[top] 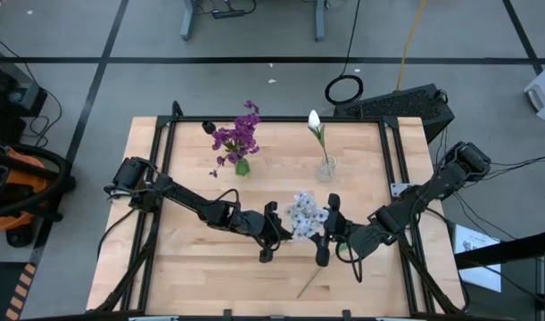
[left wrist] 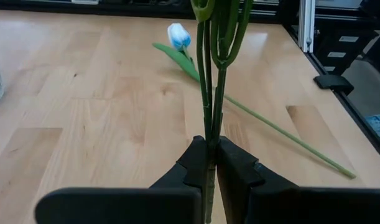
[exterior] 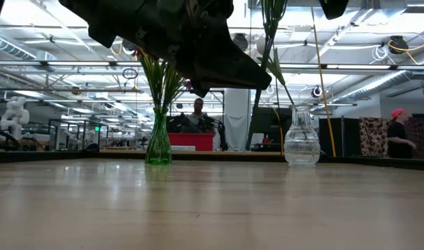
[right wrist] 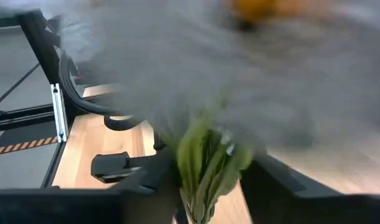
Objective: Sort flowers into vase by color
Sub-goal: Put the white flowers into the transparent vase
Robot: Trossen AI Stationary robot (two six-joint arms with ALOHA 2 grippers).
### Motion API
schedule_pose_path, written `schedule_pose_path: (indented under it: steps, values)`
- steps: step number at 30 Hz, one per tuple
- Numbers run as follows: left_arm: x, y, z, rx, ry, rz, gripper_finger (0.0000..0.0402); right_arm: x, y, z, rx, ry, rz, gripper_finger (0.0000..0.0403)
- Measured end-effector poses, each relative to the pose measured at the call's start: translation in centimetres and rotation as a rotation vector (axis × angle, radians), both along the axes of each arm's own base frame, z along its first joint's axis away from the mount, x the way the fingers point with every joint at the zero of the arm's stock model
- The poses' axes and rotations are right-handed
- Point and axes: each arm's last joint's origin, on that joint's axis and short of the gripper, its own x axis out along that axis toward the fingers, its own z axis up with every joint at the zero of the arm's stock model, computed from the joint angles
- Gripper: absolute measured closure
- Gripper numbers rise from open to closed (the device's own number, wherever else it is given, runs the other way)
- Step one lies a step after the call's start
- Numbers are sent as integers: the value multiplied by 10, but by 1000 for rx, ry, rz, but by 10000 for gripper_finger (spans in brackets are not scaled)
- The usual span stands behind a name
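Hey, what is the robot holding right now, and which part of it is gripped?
The left gripper is shut on the green stem of the pale lilac flower cluster; the right gripper's hold cannot be told.

purple flowers [top: 237, 134] — green vase [top: 243, 167], pale lilac cluster [top: 305, 214]

No text, label, brand, number or sign can be read in any of the views. The wooden table [top: 201, 259] carries no lettering, and neither do the green vase [exterior: 158, 142] and the clear vase [exterior: 301, 139] standing near its far edge. Any markings in the room behind the table are too small and blurred to make out.
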Motion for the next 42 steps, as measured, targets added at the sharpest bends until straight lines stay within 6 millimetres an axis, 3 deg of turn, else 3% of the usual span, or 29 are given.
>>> schedule_pose_path:
  steps: [7, 11, 18, 32, 42]
  values:
    - [0, 0, 0, -6, 0, 3, 372, 0, 0, 0, -1, 0, -2, 355]
    - [1, 0, 2, -13, -18, 6, 371, 0, 0, 0, 0, -2, -4, 393]
    - [2, -1, 5, -72, -47, 27, 350, -3, -3, 6, -7, -24, -49, 389]
    - [0, -8, 5, -101, -39, 6, 161, -38, -24, 47, -30, -76, -34, 395]
    - [-4, -7, -3, -68, 47, 5, 146, -67, -47, 76, -63, -144, -91, 395]
